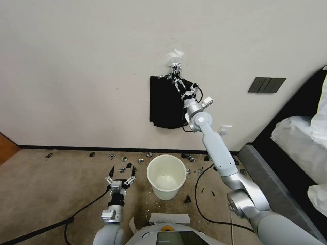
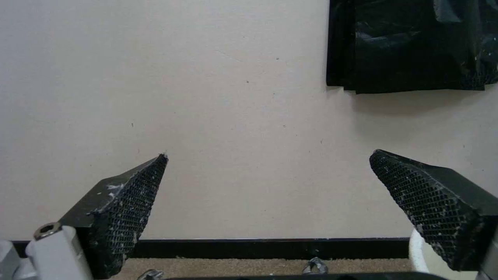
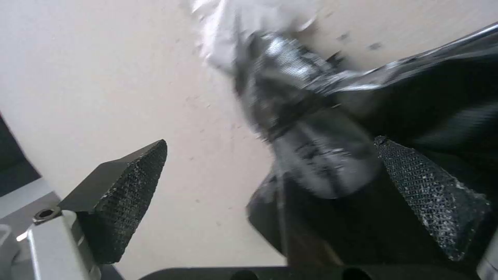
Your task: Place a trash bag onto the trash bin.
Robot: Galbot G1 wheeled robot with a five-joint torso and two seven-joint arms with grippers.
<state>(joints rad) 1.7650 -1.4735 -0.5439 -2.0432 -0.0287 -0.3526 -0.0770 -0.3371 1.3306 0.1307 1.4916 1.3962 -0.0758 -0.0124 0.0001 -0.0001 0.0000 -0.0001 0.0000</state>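
1. Black plastic is seen hanging flat against the pale wall: a stack of bags (image 1: 165, 103), fixed at its upper edge by a metal clip (image 1: 175, 69) below a patch of torn white tape.
2. The right arm is raised and extended to the wall. The right hand (image 1: 177, 81) is held at the upper right corner of the stack, just under the clip.
3. In the right wrist view the two mesh-faced fingers (image 3: 132, 186) are spread apart. Crumpled glossy black film with a silvery sheen, taken to be the trash bag (image 3: 316, 163), lies between them, close to the far finger. No closure on it is observed; the right hand is recorded as released.
4. It cannot be told whether the far finger touches the film. That view is blurred near the clip.
5. The trash bin (image 1: 166, 177), cream-white and round, stands upright on the brown carpet below the stack, near the black skirting. Its inside is bare.
6. Small black and silvery scraps (image 1: 190, 158) are scattered on the carpet along the skirting and around the bin.
7. The left arm is held low, just beside the bin on its left. The left hand (image 1: 121, 175) points toward the wall, fingers parted, nothing between them.
8. In the left wrist view the lower edge of the bag stack is seen on the wall above the parted fingers, well apart from them.
9. A bank of dark wall switches (image 1: 266, 85) is noted to the right of the stack, and a bed with white bedding (image 1: 299, 136) at the right edge.
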